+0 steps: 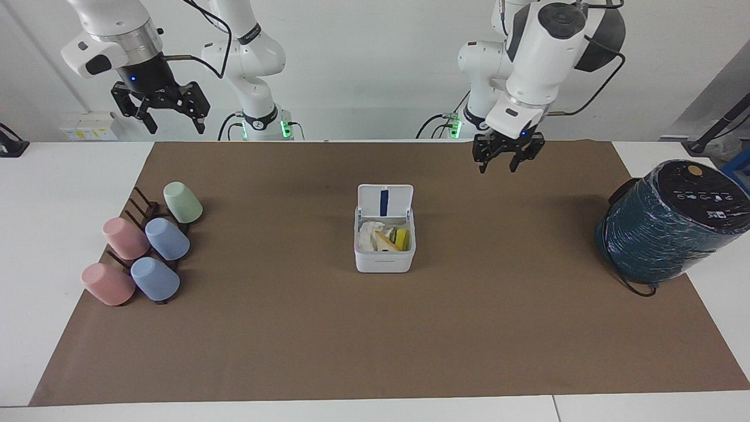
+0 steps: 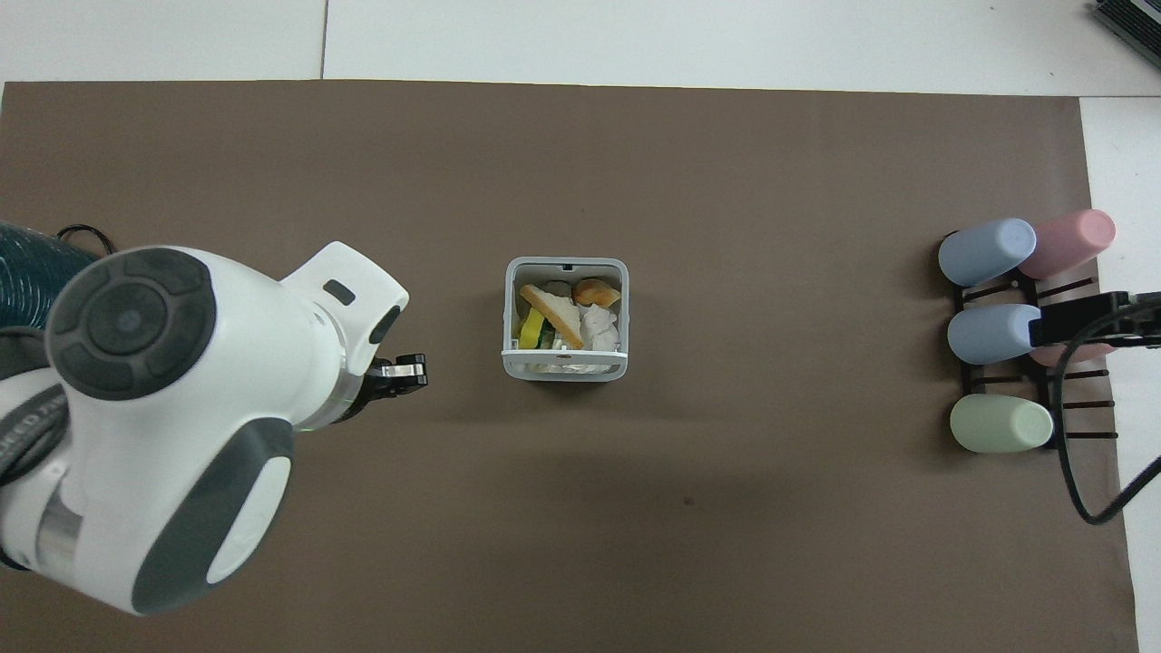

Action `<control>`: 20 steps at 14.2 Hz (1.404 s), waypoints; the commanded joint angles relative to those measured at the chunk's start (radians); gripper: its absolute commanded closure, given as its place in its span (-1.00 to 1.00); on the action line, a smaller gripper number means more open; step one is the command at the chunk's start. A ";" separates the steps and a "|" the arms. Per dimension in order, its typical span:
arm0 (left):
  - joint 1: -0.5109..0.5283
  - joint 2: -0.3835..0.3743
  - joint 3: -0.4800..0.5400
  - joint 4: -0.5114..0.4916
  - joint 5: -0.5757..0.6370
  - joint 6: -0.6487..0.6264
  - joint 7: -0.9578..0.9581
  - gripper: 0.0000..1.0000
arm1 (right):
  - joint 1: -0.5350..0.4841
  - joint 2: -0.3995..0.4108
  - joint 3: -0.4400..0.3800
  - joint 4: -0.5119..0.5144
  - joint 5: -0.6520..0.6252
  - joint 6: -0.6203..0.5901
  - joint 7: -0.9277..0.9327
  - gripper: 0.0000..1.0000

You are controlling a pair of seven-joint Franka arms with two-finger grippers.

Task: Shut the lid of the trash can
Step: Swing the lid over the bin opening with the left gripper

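The small white trash can [image 1: 384, 262] stands in the middle of the brown mat and holds bread, crumpled paper and a yellow piece. Its lid [image 1: 385, 201] stands upright and open on the side nearer to the robots, its blue stripe showing. In the overhead view the trash can [image 2: 510, 313] is seen from above and the lid [image 2: 564, 355] edge-on. My left gripper [image 1: 497, 165] is mostly closed and empty in the air over the mat, toward the left arm's end from the can, apart from it; it also shows in the overhead view [image 2: 410, 371]. My right gripper [image 1: 170, 117] is open and waits raised over the cup rack.
A large dark teal wrapped cylinder [image 1: 665, 225] lies at the left arm's end of the table. A dark rack with several pastel cups [image 1: 146, 246] stands at the right arm's end; it also shows in the overhead view [image 2: 998, 336].
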 commanded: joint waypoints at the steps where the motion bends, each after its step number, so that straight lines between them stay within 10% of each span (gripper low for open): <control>1: -0.108 -0.031 0.017 -0.093 -0.015 0.128 -0.170 1.00 | -0.007 -0.018 0.007 -0.018 0.000 0.002 0.009 -1.00; 20: -0.142 0.357 0.018 -0.065 -0.104 0.894 -0.342 1.00 | -0.007 -0.018 0.007 -0.018 0.000 0.002 0.009 -1.00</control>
